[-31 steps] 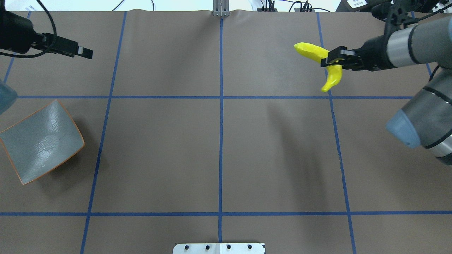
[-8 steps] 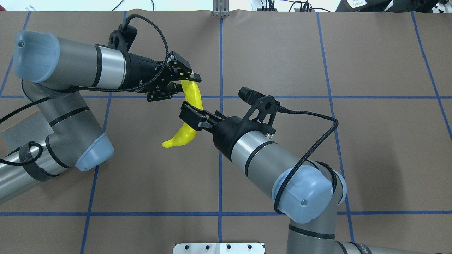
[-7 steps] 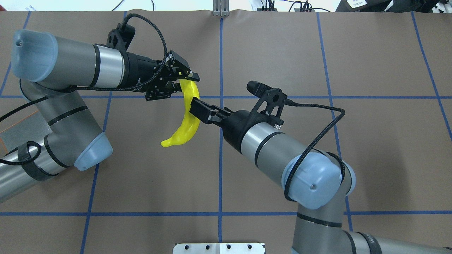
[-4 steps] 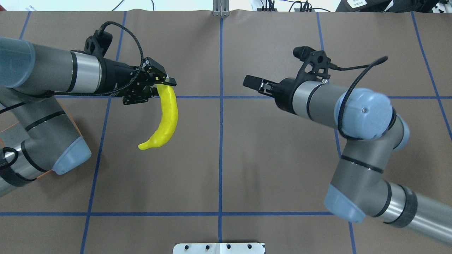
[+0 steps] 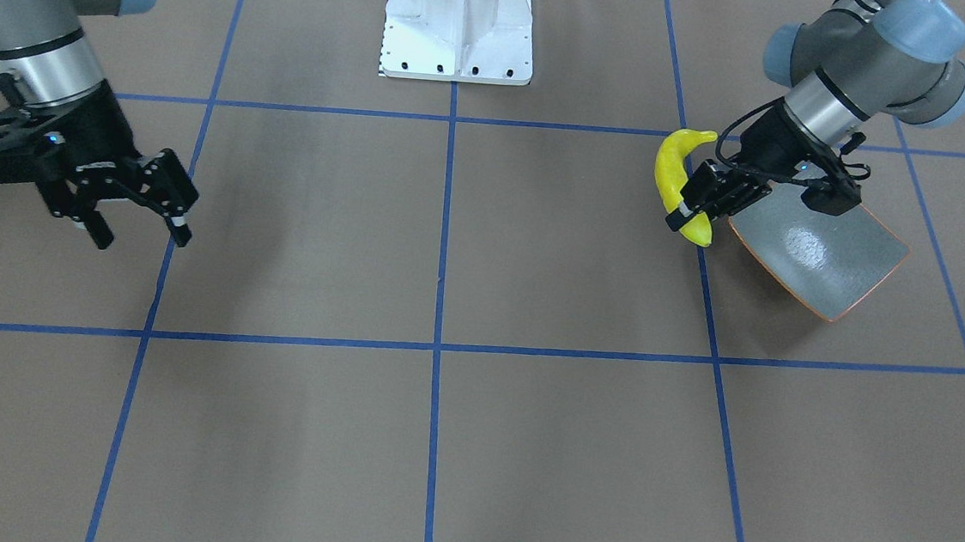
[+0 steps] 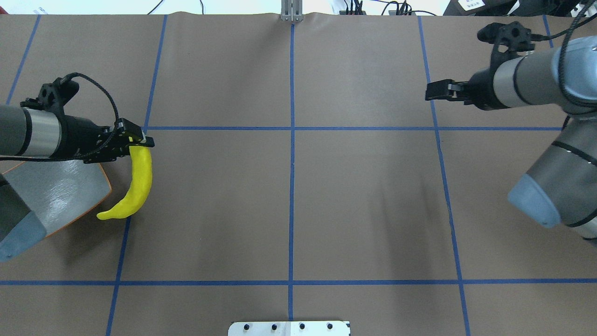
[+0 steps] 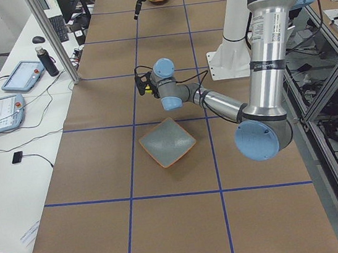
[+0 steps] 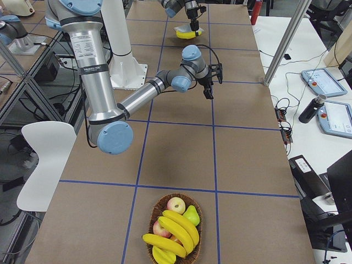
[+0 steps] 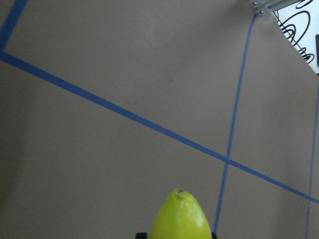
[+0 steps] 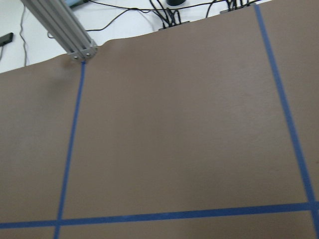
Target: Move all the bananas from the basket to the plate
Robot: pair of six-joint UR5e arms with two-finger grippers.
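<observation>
Both arms have pulled apart since the shot just before: the left gripper (image 6: pixel 136 143) has carried its banana (image 6: pixel 140 182) toward the left edge of the overhead view, and the right gripper (image 5: pixel 144 231) has backed off to that view's upper right. The left gripper's jaws are clamped on one end of the banana, which hangs clear of the table (image 6: pixel 289 210) with its free tip still just beside the plate (image 6: pixel 60 191). The front-facing view likewise puts the fruit at the plate's edge, not yet over its middle. The right gripper's fingers are spread wide with nothing between them, seen plainly at the left of the front-facing view. The plate looks bare in every view that shows it, so no transfer is finished. This reads as the first banana, close to delivery but unreleased. At the bottom of the right side view the basket (image 8: pixel 152 217) holds more bananas (image 8: pixel 181 228) (three, as far as I can count) beside apples (image 8: pixel 176 205) and a pear (image 8: pixel 191 215), so most of the job seems left.
</observation>
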